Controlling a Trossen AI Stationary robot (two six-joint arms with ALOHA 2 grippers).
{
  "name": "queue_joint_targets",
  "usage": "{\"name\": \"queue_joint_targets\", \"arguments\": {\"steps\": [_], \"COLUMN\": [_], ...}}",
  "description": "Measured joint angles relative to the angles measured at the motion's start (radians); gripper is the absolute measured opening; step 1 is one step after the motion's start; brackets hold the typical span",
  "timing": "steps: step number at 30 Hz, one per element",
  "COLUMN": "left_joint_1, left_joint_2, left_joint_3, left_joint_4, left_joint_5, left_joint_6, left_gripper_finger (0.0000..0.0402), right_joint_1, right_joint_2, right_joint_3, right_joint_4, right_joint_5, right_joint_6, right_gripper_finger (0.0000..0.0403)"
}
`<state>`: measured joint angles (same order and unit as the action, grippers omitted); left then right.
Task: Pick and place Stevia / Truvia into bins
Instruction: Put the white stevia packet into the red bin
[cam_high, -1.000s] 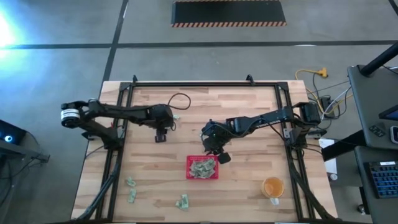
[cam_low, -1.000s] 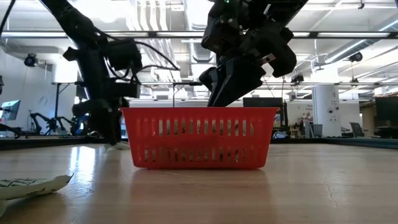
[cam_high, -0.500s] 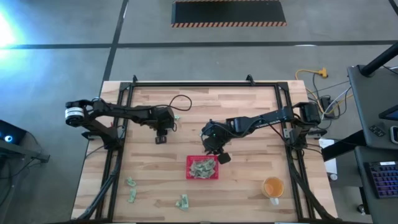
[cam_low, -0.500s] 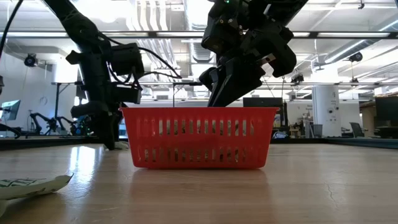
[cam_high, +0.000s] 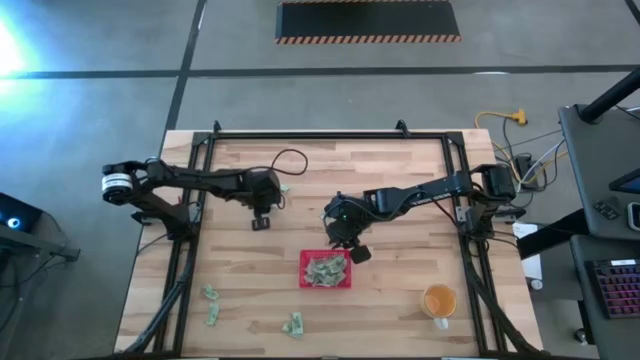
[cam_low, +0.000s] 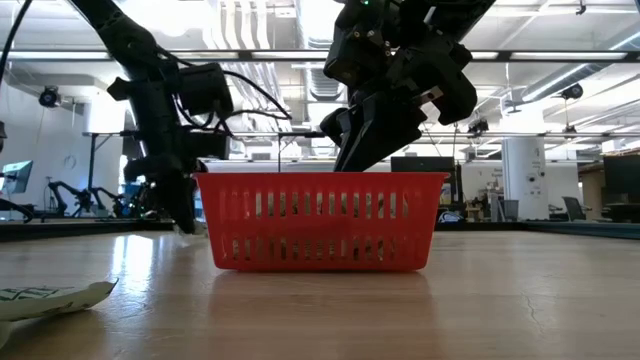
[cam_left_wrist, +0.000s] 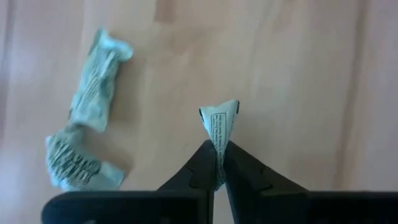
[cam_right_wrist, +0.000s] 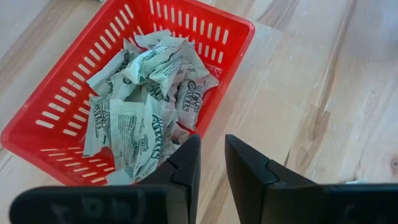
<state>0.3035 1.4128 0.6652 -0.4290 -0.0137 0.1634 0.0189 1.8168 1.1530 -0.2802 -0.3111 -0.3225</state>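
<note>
My left gripper (cam_high: 261, 220) stands left of the table's middle, shut on one pale green and white Stevia sachet (cam_left_wrist: 219, 121). Two more sachets (cam_left_wrist: 98, 92) (cam_left_wrist: 76, 163) lie flat on the wood beside it. The red bin (cam_high: 303, 272) sits near the table's middle and holds several sachets (cam_right_wrist: 146, 99). My right gripper (cam_right_wrist: 211, 155) hangs just above the bin's far edge, nearly shut, with nothing between its fingers. Three loose sachets (cam_high: 210, 294) (cam_high: 213, 316) (cam_high: 293, 325) lie near the front left. My left gripper pinches the sachet's middle (cam_left_wrist: 218, 152) between its two fingers, which come from above and point down. The paper is creased into a fold there, and its free end (cam_left_wrist: 219, 112) sticks out past the fingertips. Whether it is clear of the table, I cannot tell.
A round orange cup (cam_high: 438, 300) stands near the front right. A black frame (cam_high: 320, 137) runs along the table's far edge and down both sides. Bare wood lies between the bin and the cup. One sachet (cam_low: 50, 297) lies close to the low camera.
My left gripper has shifted only slightly at the sachets. The earlier views do not show its fingertips plainly.
</note>
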Motion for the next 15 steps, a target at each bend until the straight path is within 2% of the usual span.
{"name": "queue_joint_targets", "arguments": {"steps": [8,11,15], "left_joint_1": [-0.055,-0.089,-0.146], "left_joint_2": [0.0,0.0,-0.001], "left_joint_3": [0.053,0.087,0.132], "left_joint_4": [0.002,0.003,0.028], "left_joint_5": [0.065,0.104,0.134], "left_joint_6": [-0.029,-0.03,-0.03], "left_gripper_finger": [0.0012,0.0012,0.0012], "right_joint_1": [0.0,0.001,0.0], "right_joint_2": [0.0,0.0,0.0], "right_joint_3": [0.0,0.0,0.0], "right_joint_4": [0.0,-0.002,-0.022], "right_joint_5": [0.012,0.129,0.361], "right_joint_6": [-0.027,-0.028,0.0], "right_gripper_finger": [0.0059,0.0059,0.0059]}}
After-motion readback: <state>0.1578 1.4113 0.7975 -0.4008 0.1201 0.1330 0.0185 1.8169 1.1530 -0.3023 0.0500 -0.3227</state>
